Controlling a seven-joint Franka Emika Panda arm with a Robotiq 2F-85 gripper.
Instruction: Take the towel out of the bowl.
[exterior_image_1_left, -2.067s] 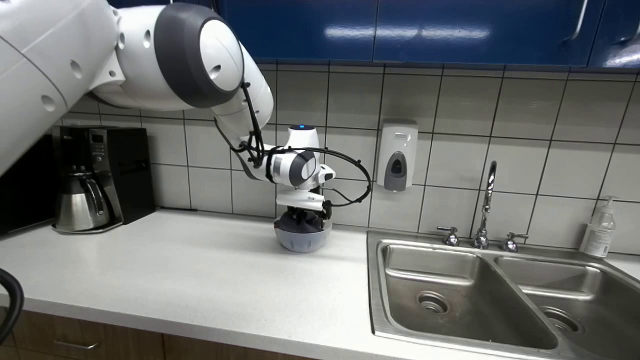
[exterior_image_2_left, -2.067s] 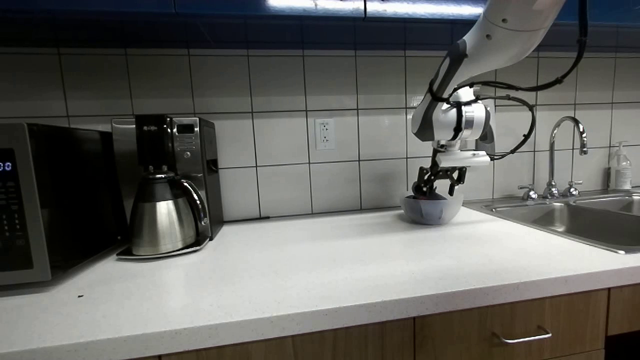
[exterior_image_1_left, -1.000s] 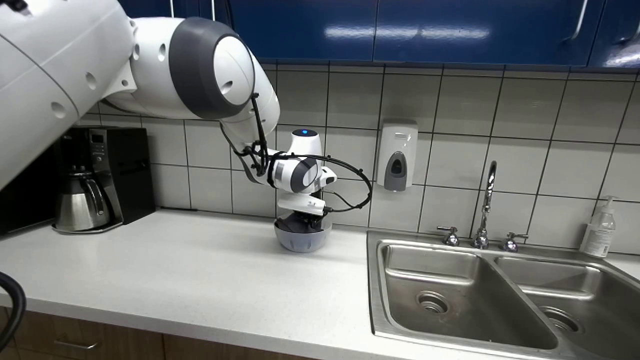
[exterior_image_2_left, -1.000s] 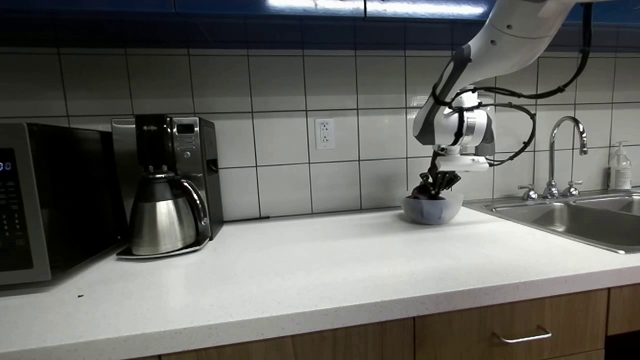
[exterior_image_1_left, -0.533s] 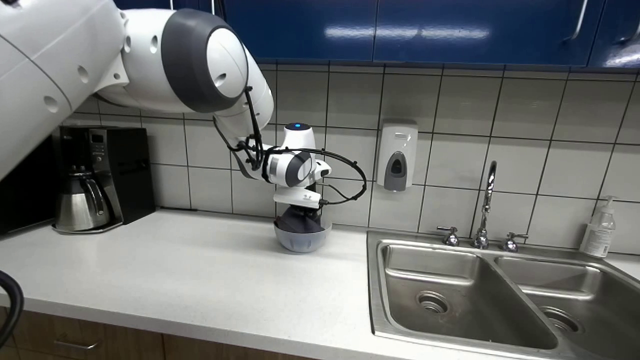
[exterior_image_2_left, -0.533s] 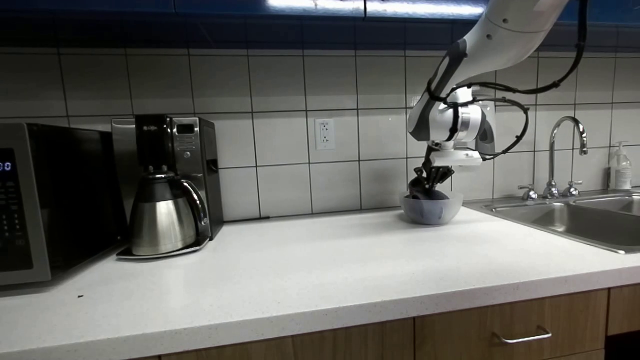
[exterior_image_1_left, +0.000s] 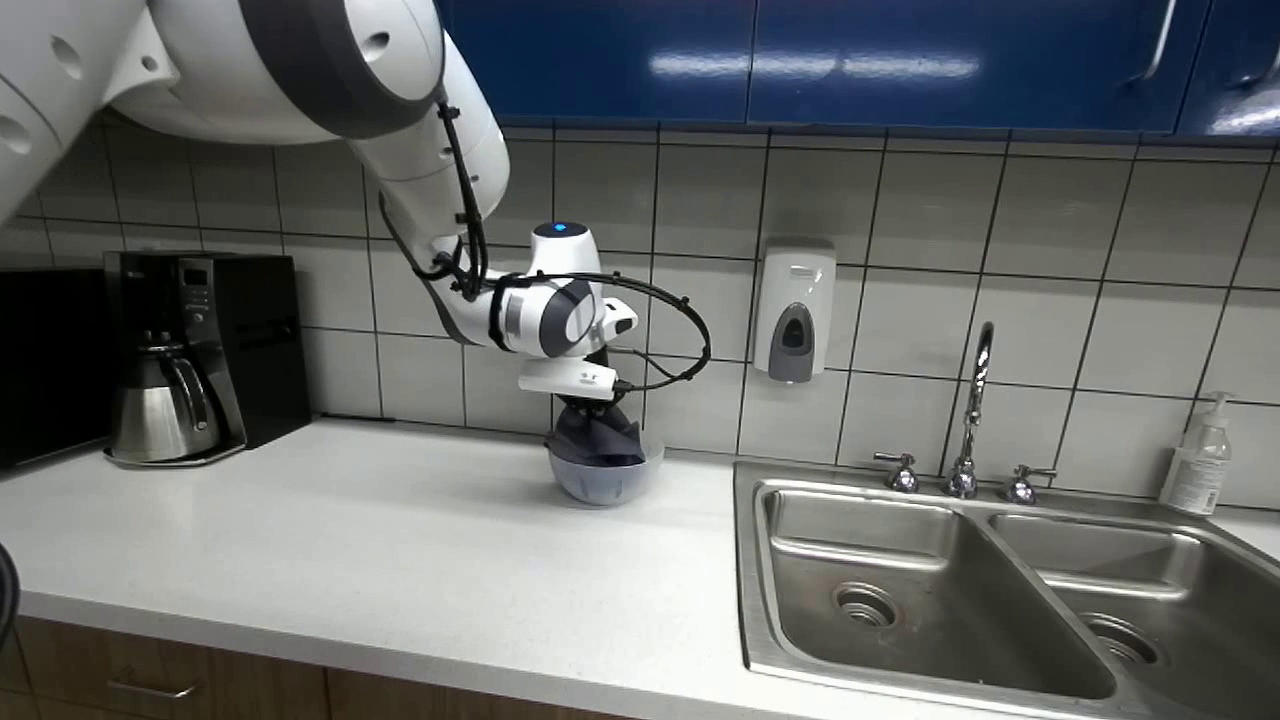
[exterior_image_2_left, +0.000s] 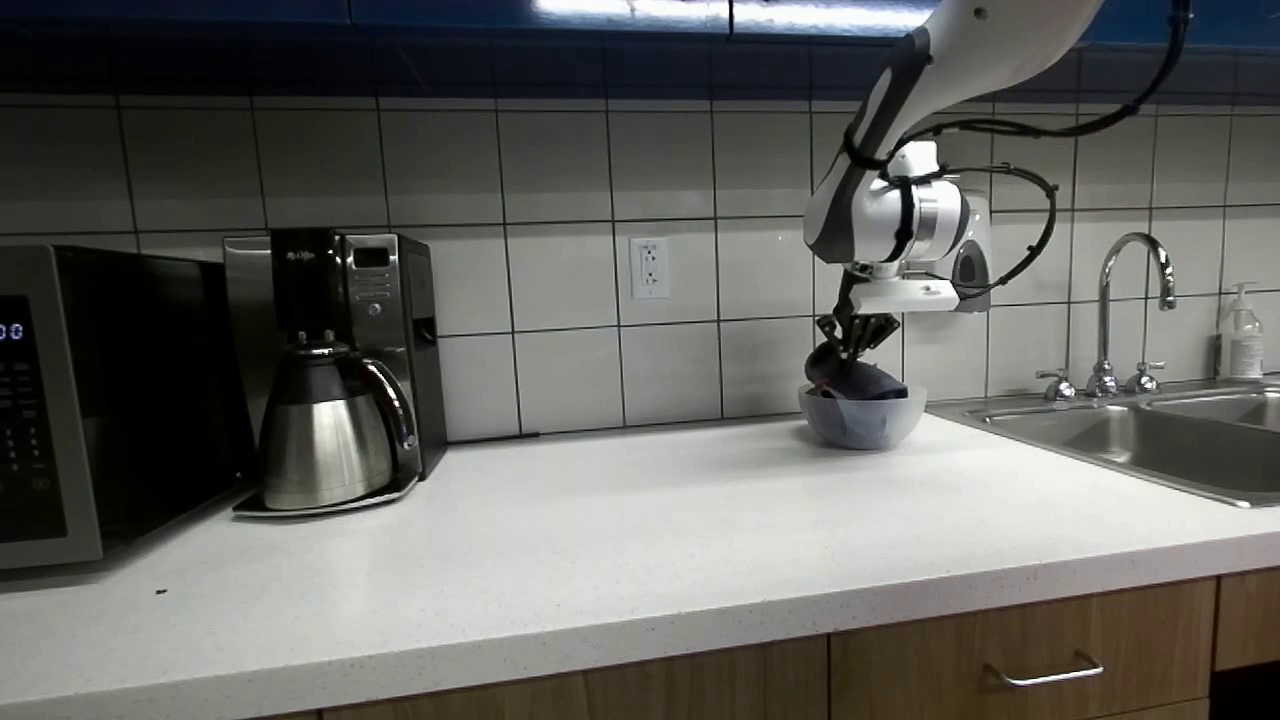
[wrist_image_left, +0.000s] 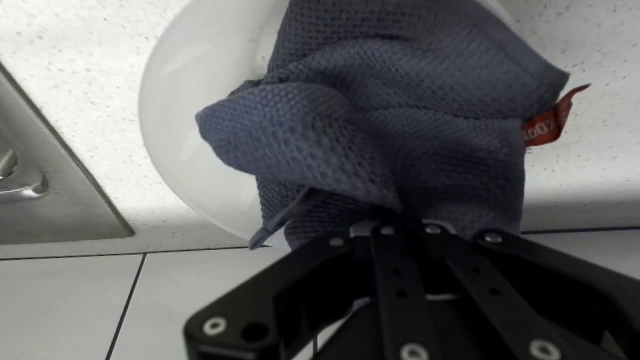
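The dark blue-grey towel (wrist_image_left: 380, 115), with a small red tag at one corner, fills the middle of the wrist view. My gripper (wrist_image_left: 402, 217) is shut on a bunched fold of it; the fingertips are hidden by the dark cloth. In both exterior views the towel (exterior_image_2_left: 862, 382) bulges above the rim of the pale, translucent bowl (exterior_image_1_left: 605, 485), while its lower part stays inside. The gripper (exterior_image_2_left: 853, 350) hangs just over the bowl, nearer its coffee-maker side. The bowl stands upright on the counter.
A steel double sink (exterior_image_1_left: 755, 560) lies beside the bowl, with a faucet (exterior_image_1_left: 970, 420) behind it. The tiled wall (exterior_image_1_left: 700, 400) rises close behind. A soap dispenser (exterior_image_1_left: 795, 310) hangs there. The coffee maker (exterior_image_2_left: 330, 370) and microwave (exterior_image_2_left: 110, 400) stand at the far end.
About two seconds ago the gripper was open at the towel; it has since closed on it. It then rose and shifted toward the coffee maker, drawing the towel higher out of the bowl.
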